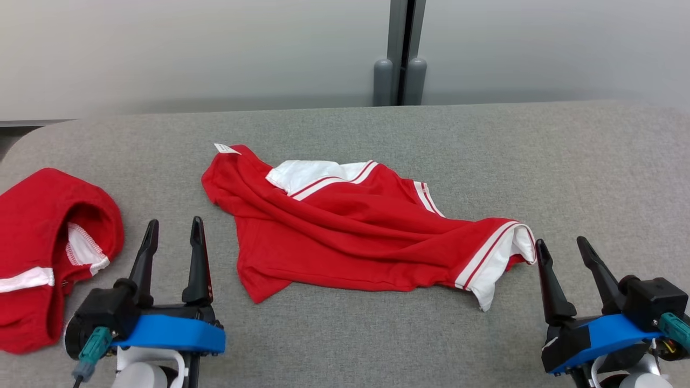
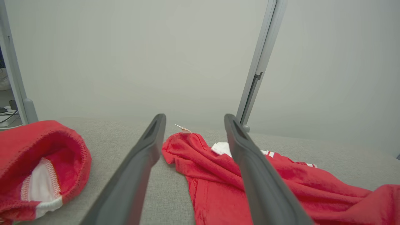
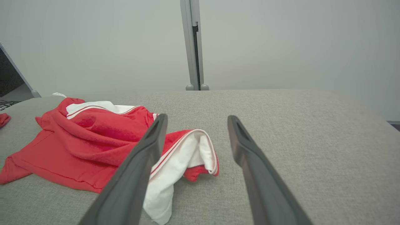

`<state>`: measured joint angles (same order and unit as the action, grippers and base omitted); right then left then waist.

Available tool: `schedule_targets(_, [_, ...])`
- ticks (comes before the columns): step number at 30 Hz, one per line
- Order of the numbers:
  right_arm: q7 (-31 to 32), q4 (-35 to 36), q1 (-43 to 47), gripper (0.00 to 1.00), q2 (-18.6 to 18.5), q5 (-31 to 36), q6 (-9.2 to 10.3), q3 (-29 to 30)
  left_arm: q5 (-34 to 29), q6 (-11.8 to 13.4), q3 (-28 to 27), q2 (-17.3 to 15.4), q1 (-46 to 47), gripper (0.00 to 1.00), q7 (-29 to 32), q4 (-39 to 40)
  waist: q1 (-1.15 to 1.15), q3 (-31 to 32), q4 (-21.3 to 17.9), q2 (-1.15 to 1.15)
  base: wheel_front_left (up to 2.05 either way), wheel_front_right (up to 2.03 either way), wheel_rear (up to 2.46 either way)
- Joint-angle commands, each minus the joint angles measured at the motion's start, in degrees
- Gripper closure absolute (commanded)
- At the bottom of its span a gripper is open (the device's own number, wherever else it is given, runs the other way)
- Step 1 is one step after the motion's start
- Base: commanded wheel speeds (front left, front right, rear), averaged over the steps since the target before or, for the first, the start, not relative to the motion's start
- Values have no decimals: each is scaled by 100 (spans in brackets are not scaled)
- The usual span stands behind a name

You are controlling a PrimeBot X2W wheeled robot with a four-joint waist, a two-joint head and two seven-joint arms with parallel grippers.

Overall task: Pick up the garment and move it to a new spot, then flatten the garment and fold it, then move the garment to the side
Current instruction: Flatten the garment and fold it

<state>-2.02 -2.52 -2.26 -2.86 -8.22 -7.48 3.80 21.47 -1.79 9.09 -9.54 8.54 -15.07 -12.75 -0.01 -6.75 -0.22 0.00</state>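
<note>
A crumpled red garment (image 1: pixel 350 231) with white striped trim lies in the middle of the grey table (image 1: pixel 485 156); it also lies ahead in the left wrist view (image 2: pixel 218 175) and in the right wrist view (image 3: pixel 90 137). My left gripper (image 1: pixel 173 230) stands open just left of the garment's lower left corner, nothing between its fingers (image 2: pixel 140 165). My right gripper (image 1: pixel 563 248) is open too, right beside the garment's white-trimmed sleeve (image 3: pixel 187 153), apart from it.
A second red garment (image 1: pixel 48 253) with white trim is bunched at the table's left edge, also in the left wrist view (image 2: pixel 40 168). A grey partition wall with a vertical post (image 1: pixel 401 54) rises behind the table. Bare grey cloth stretches to the right (image 3: pixel 312 140).
</note>
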Motion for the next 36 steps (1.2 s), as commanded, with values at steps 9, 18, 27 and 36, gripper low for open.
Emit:
schedule_targets(9, [442,-130,259,0,-6,73,-3,84,-584,-163,-251,171,-994,0,44,20,1,331,388,0,0,0,0])
schedule_targets(18, [1406,-406,44,0,-5,-214,-3,609,-564,-123,-213,78,-809,0,250,47,1,299,470,0,0,0,0])
schedule_targets(27, [2313,-1032,-679,0,-6,4,-3,915,-498,-88,-182,71,-789,0,291,127,1,169,443,0,0,0,0])
schedule_targets(36, [2447,-2166,-1477,53,-11,375,-3,665,-440,-103,-146,34,-695,0,272,110,1,89,506,0,0,0,0])
